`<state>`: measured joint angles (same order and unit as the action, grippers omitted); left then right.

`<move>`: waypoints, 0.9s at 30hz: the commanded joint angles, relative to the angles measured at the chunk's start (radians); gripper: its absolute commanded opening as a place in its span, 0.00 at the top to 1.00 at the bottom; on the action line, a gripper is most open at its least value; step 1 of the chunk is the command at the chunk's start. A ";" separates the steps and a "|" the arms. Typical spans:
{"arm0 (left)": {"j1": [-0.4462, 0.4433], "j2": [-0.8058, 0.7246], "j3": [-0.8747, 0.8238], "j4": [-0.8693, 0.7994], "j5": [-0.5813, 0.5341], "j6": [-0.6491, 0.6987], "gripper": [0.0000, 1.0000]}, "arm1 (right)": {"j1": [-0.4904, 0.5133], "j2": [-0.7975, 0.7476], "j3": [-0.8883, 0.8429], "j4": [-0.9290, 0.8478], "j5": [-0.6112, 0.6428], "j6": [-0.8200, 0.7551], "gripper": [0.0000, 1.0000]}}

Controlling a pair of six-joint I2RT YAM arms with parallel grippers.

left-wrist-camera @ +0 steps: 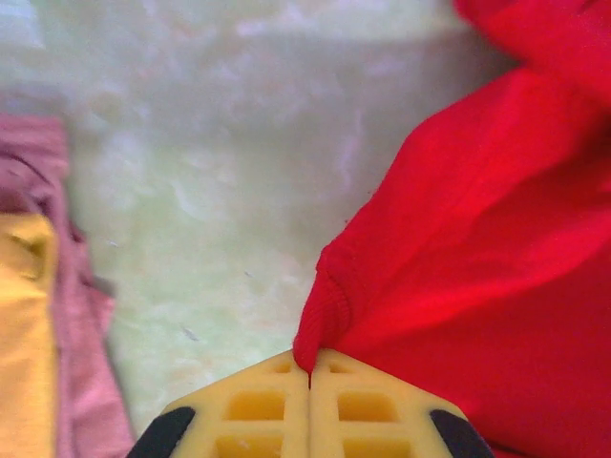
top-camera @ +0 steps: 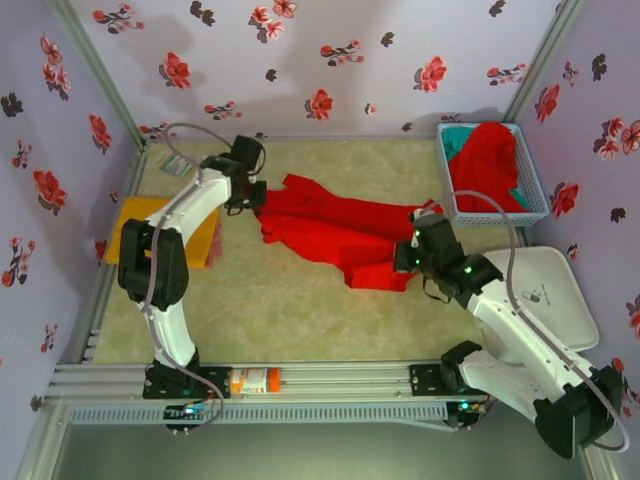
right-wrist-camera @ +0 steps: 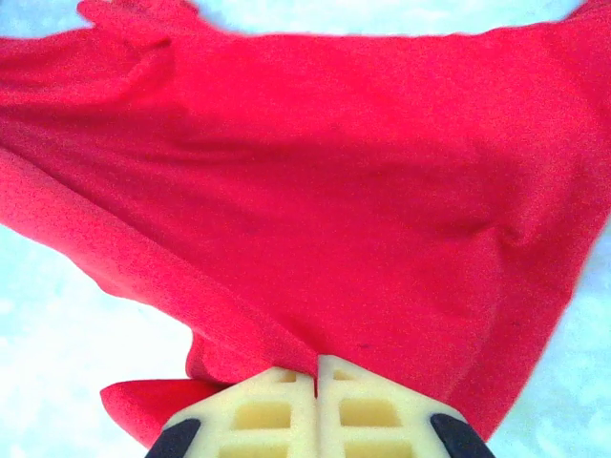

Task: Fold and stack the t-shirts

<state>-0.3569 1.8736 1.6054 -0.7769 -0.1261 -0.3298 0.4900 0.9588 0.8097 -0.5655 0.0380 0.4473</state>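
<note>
Table top, pale cream between flowered walls [top-camera: 300,60], bears a red t-shirt [top-camera: 340,235] pinched by closed left pincer [left-wrist-camera: 309,370] and right pincer [right-wrist-camera: 317,367].

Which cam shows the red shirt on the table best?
Top external: the whole red shirt, stretched out. Left wrist has just an edge pinched by the left gripper; right wrist, a broad swath at the right gripper.

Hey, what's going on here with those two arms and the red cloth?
Both arms hold one red t-shirt, spread loosely on the table. The left claw is shut on its left edge, the right claw on its right. A folded orange-yellow shirt lies at the far left, and more shirts sit in the blue basket at the back right.
</note>
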 commanded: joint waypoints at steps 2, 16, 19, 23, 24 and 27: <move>0.077 0.053 0.141 -0.047 0.020 0.029 0.97 | -0.064 0.133 0.095 -0.014 -0.036 -0.026 1.00; 0.108 0.077 0.123 -0.043 0.098 0.003 0.44 | -0.202 0.360 0.152 0.071 -0.112 0.058 0.17; 0.088 -0.079 -0.117 0.048 0.166 -0.036 0.42 | -0.201 0.330 0.108 0.084 -0.123 0.072 0.14; 0.051 -0.229 -0.399 0.179 0.281 -0.121 0.41 | -0.196 0.301 0.047 0.116 -0.144 0.099 0.14; 0.037 -0.249 -0.453 0.207 0.293 -0.138 0.41 | -0.195 0.296 0.037 0.125 -0.145 0.105 0.14; -0.005 -0.282 -0.582 0.289 0.313 -0.191 0.40 | -0.191 0.291 0.008 0.147 -0.156 0.117 0.14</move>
<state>-0.3336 1.5967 1.1168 -0.6102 0.1139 -0.4381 0.2905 1.2694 0.8436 -0.4622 -0.0921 0.5343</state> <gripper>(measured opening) 0.596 0.860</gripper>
